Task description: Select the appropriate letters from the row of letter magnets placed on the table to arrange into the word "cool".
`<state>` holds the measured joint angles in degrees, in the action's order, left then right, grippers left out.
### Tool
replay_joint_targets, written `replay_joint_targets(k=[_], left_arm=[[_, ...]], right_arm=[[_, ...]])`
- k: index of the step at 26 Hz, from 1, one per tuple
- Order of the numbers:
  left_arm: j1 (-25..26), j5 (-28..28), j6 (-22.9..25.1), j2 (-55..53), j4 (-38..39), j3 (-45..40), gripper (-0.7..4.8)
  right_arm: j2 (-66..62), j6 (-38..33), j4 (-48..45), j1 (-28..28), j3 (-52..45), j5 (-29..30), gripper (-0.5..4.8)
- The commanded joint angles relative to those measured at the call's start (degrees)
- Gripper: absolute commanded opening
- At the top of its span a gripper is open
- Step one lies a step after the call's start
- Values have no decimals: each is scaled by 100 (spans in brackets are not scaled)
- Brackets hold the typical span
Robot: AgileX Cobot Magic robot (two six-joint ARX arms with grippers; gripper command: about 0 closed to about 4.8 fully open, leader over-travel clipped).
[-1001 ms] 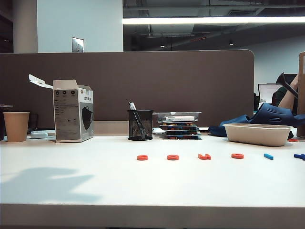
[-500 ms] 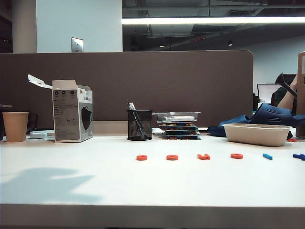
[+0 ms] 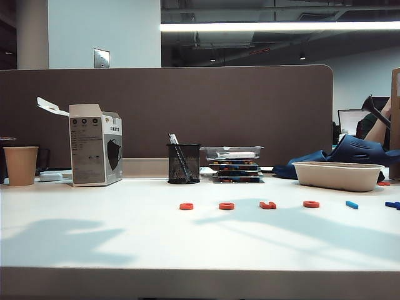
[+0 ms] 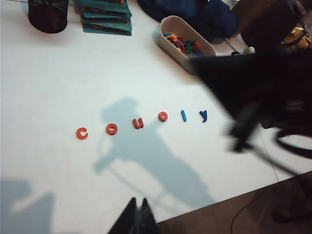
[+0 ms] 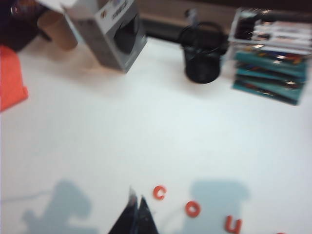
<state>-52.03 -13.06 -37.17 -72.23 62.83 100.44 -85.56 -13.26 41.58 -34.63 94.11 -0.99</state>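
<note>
The row of letter magnets lies on the white table (image 3: 125,237): orange-red C (image 3: 186,206), O (image 3: 227,205), hook-shaped U (image 3: 268,205), second O (image 3: 311,204), light-blue bar (image 3: 352,204) and a darker blue magnet (image 3: 392,204). In the left wrist view the same row runs from C (image 4: 82,133) to the darker blue magnet. My left gripper (image 4: 138,201) is shut and empty, well short of the row near the table's front edge. My right gripper (image 5: 136,199) is shut and empty, high above the table. Neither gripper shows in the exterior view.
At the back stand a paper cup (image 3: 20,165), a grey box (image 3: 95,145), a mesh pen holder (image 3: 184,164), stacked clear trays (image 3: 235,164) and a beige tray (image 3: 337,175). The right arm is a dark blur (image 4: 258,83) in the left wrist view.
A new broad shadow has spread over the right part of the table and the row of letters. The letters themselves have not moved.
</note>
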Motion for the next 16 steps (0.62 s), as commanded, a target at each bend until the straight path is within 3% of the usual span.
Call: replay_joint_targets(k=[1, 8, 13, 15, 16], left_arm=[[-2, -20, -15, 20, -31, 11, -3], [-2, -20, -13, 13, -33, 11, -3], [-2, -20, -15, 15, -33, 11, -3], [-2, -20, -13, 13, -33, 11, -3], [-2, -22, -13, 13, -33, 11, -3]], right_arm=[[-787, -33, 35, -160, 461, -210, -4], [-2181, -990, 319, -199, 1005, -232, -4], [-3126, -1276, 780, -227, 1388, -229, 13], [-3541, -1423, 817, -289, 1462, -227, 187], [-3641, -1425, 813, -328, 1462, -229, 210]])
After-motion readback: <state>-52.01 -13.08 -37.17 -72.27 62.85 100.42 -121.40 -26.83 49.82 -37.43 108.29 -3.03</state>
